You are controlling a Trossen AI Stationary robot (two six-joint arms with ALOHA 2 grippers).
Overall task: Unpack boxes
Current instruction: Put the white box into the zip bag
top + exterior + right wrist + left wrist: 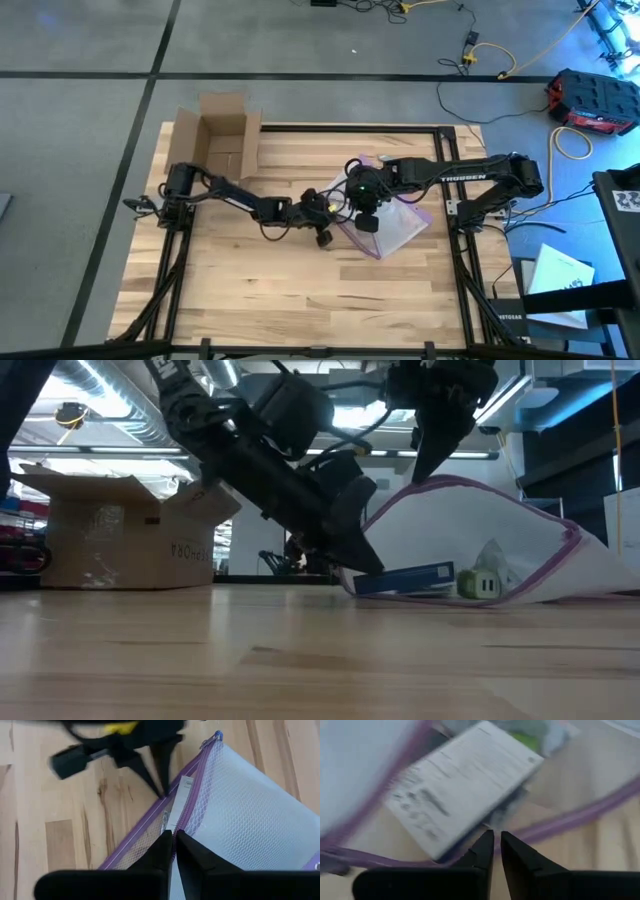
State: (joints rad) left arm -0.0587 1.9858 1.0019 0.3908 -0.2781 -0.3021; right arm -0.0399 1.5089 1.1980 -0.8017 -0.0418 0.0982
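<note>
Where mesh bag (250, 805) sags, cardboard box (110, 530) stands square.

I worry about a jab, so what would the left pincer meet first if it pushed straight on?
Probably the flat white printed packet lying in the mouth of the purple-edged mesh bag; the left pincer is shut and aimed at it, though depth is unclear.

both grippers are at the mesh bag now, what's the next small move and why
Probably draw the left gripper slowly back, out of the bag's mouth. The right gripper is shut on the purple zip edge of the clear bag, holding the mouth raised, and the left one looks shut at the corner of the flat blue-edged pack lying just inside, though that grip isn't certain.
</note>
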